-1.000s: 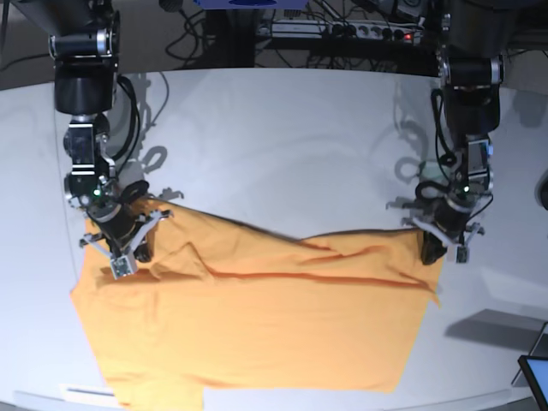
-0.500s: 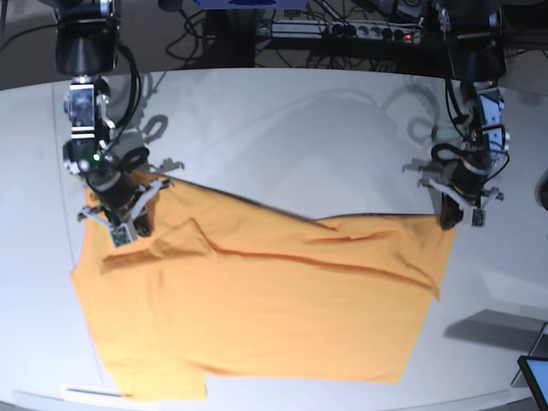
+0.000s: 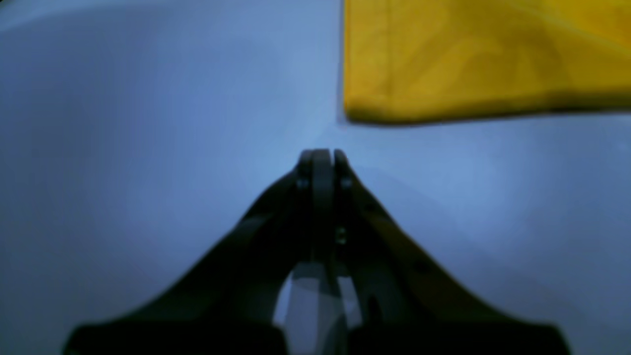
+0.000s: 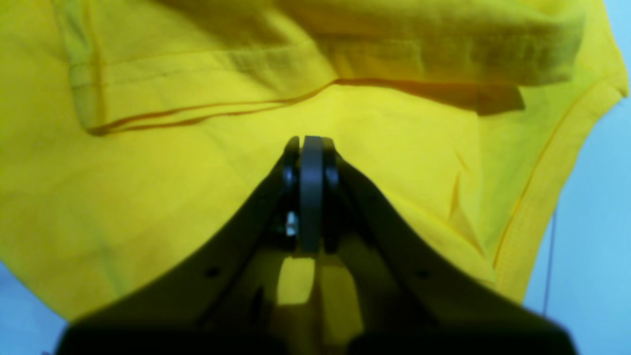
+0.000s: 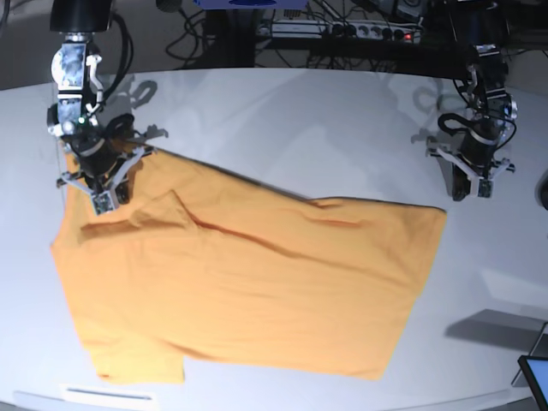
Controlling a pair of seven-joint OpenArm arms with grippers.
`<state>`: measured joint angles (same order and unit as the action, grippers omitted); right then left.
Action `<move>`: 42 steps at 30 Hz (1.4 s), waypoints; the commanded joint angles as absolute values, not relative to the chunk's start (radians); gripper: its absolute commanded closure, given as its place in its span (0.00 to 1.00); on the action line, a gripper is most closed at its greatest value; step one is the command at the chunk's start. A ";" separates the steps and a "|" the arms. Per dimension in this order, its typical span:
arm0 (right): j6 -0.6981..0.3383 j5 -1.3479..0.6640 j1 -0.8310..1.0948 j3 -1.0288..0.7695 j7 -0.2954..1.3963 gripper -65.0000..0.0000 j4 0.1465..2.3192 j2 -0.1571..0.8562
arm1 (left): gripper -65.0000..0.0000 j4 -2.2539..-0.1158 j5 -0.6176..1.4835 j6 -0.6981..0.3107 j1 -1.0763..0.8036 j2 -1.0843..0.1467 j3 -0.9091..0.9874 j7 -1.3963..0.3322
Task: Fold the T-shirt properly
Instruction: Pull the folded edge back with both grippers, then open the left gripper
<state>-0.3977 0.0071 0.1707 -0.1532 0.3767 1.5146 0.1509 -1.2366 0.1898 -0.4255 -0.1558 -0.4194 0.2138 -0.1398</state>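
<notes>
The orange-yellow T-shirt point(image 5: 248, 291) lies spread on the white table point(image 5: 300, 137). My right gripper point(image 5: 104, 195), at the left of the base view, is shut over the shirt's far left sleeve area, and the cloth has followed it. In the right wrist view its closed tips point(image 4: 305, 144) sit on the yellow cloth point(image 4: 148, 207) just below a folded ridge. My left gripper point(image 5: 467, 184), at the right of the base view, is shut and empty. In the left wrist view its tips point(image 3: 320, 154) are over bare table, a little short of the shirt's corner point(image 3: 443, 74).
Cables and a power strip point(image 5: 342, 34) run along the table's far edge. A dark screen corner point(image 5: 535, 377) shows at the bottom right. A white strip point(image 5: 107, 396) lies at the front edge, below the shirt's hem.
Both arms moved toward the far edge. The right gripper dragged the shirt's left side up and left. The left gripper has come off the shirt's right corner, which now lies flat.
</notes>
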 commanded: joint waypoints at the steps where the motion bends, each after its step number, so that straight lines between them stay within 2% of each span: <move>1: -0.403 0.031 0.183 -0.156 0.437 1.00 1.523 0.157 | 1.00 -1.271 0.183 -0.429 -0.173 -0.424 0.231 -0.154; 10: -0.398 0.030 0.217 -0.156 0.437 1.00 1.564 0.156 | 1.00 -1.471 0.183 -0.429 -0.268 -0.383 0.312 -0.157; 20: -0.398 0.030 0.200 -0.150 0.438 1.00 1.560 0.156 | 1.00 -1.343 0.182 -0.429 -0.001 -0.429 0.297 -0.159; 27: -0.398 0.031 0.185 -0.150 0.438 1.00 1.560 0.156 | 1.00 -1.106 0.182 -0.430 0.196 -0.455 0.059 -0.154; 32: -0.398 0.031 0.173 -0.150 0.438 1.00 1.552 0.156 | 1.00 -1.035 0.183 -0.430 0.292 -0.426 -0.012 -0.154; 37: -0.398 0.031 0.160 -0.150 0.438 1.00 1.517 0.154 | 1.00 -0.926 0.182 -0.433 0.364 -0.398 -0.024 -0.157; 42: -0.398 0.031 0.157 -0.151 0.438 1.00 1.512 0.154 | 1.00 -0.857 0.186 -0.435 0.378 -0.404 -0.217 -0.157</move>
<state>-0.3946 0.0147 0.1558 -0.1486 0.3981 1.5135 0.1482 -0.8494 0.1875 -0.4183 0.3634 -0.4000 -0.2165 -0.1432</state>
